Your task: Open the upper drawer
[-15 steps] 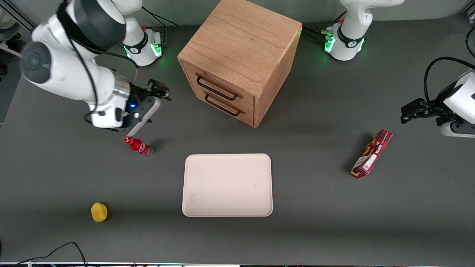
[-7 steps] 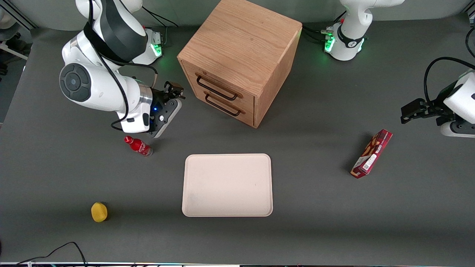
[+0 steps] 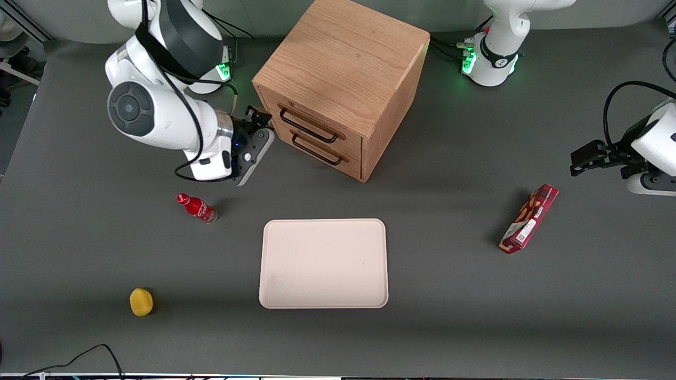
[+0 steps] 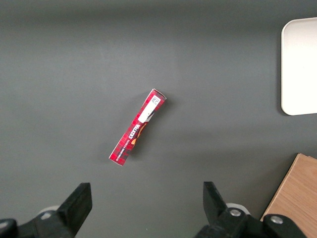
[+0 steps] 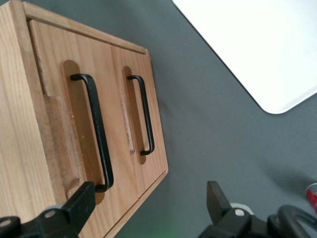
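Your gripper (image 3: 260, 117) hangs with its fingers spread and empty just in front of the closed upper drawer (image 3: 311, 120), whose black bar handle (image 5: 94, 131) runs crosswise to the gap between the fingers, one end nearest you

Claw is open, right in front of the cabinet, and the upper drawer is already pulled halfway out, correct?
Not quite. The upper drawer is still fully shut, its face flush with the lower drawer, as the right wrist view shows. The rest holds: the claw is open and sits in front of the cabinet, close to the upper handle but not yet around it.
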Controlling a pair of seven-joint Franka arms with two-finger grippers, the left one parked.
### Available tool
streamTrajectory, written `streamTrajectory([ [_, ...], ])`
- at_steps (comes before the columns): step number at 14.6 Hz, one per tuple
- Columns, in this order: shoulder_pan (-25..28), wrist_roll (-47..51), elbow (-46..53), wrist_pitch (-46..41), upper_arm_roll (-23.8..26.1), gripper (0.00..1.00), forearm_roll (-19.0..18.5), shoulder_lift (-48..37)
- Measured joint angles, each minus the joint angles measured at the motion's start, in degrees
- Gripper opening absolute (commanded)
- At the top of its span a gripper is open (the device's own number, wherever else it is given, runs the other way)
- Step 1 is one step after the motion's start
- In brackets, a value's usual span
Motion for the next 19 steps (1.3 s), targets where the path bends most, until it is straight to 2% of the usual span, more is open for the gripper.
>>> streamTrajectory([
  [8, 0.37, 0.02, -5.12, 5.60, 4.53, 1.00, 0.00, 0.49],
  [19, 3.21, 0.56, -8.57, 9.99, 5.28, 1.00, 0.01, 0.70],
])
